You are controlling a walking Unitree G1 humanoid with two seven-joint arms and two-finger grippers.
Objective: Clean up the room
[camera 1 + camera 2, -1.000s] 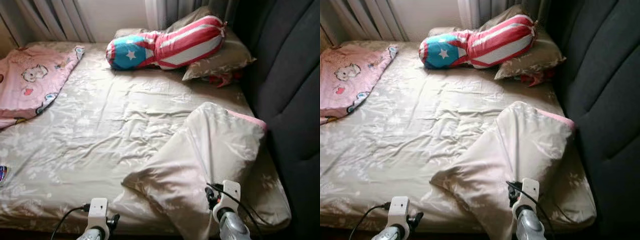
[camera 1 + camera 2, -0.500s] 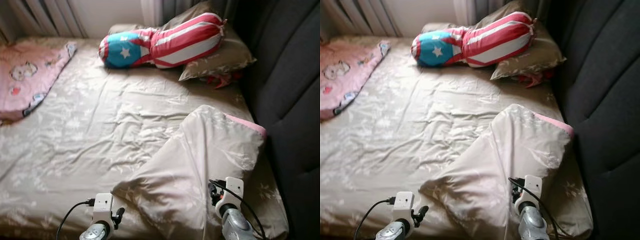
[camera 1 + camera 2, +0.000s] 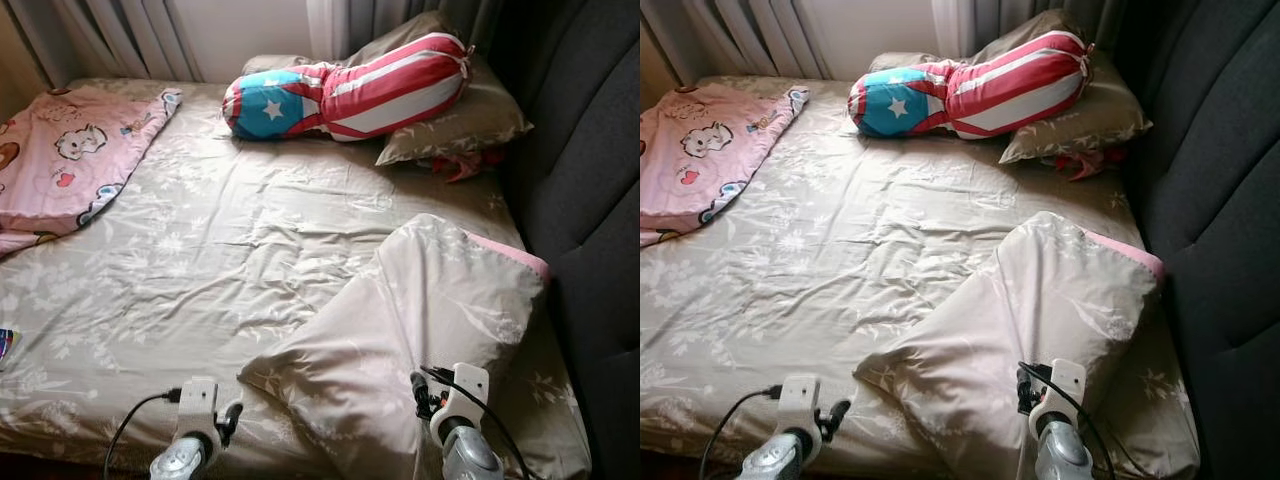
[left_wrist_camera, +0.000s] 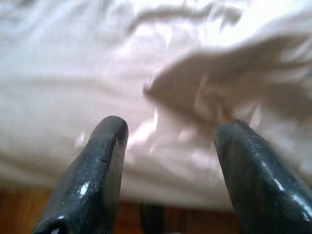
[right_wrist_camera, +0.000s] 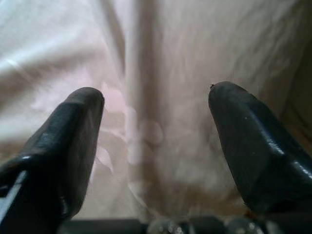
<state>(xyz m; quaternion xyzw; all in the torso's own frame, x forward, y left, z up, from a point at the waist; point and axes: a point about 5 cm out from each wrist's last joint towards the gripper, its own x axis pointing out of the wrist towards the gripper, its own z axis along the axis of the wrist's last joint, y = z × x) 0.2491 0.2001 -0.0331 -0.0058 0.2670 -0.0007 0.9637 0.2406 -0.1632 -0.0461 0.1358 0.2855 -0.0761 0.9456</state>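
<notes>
The right wrist sits a little lower in the frame than a moment ago and the camera has swung, bringing the pink blanket (image 3: 70,160) at upper left further into view, while the folded quilt (image 3: 400,340) lies unmoved at lower right of the bed (image 3: 200,260). Its near corner hangs toward the bed's edge, which is likely why the right gripper (image 5: 156,146) hovers just before it, fingers spread wide and empty. Left gripper (image 4: 170,146) is wide too, facing the quilt's left corner, probably to take both corners.
</notes>
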